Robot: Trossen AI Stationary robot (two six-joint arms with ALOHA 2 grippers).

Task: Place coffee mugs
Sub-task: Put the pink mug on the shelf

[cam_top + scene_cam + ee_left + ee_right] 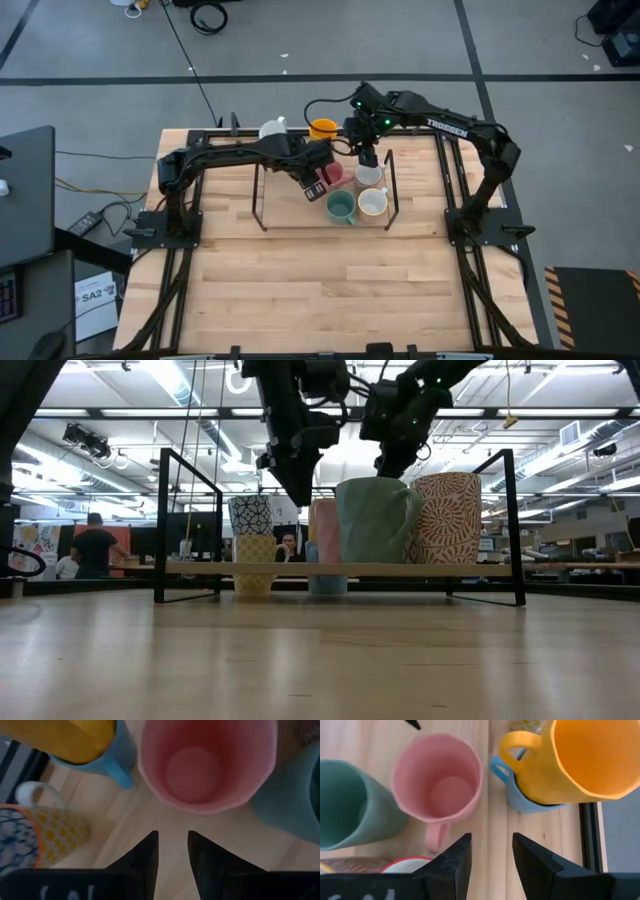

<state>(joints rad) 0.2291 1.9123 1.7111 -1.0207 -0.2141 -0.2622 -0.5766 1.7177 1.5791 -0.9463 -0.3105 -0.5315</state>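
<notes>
Several mugs stand close together on a wooden shelf in a black wire rack. In the left wrist view, the pink mug stands upright just ahead of my left gripper, which is open by a narrow gap and touches nothing. An orange mug sits nested in a blue mug. A green mug stands beside the pink mug. My right gripper is open above the shelf between the pink and blue mugs. Two patterned mugs stand stacked nearby.
A white mug shows at the table's far edge, left of the orange one. A cream mug stands beside the green mug. Bare wooden table spreads toward the near edge. People show in the room behind.
</notes>
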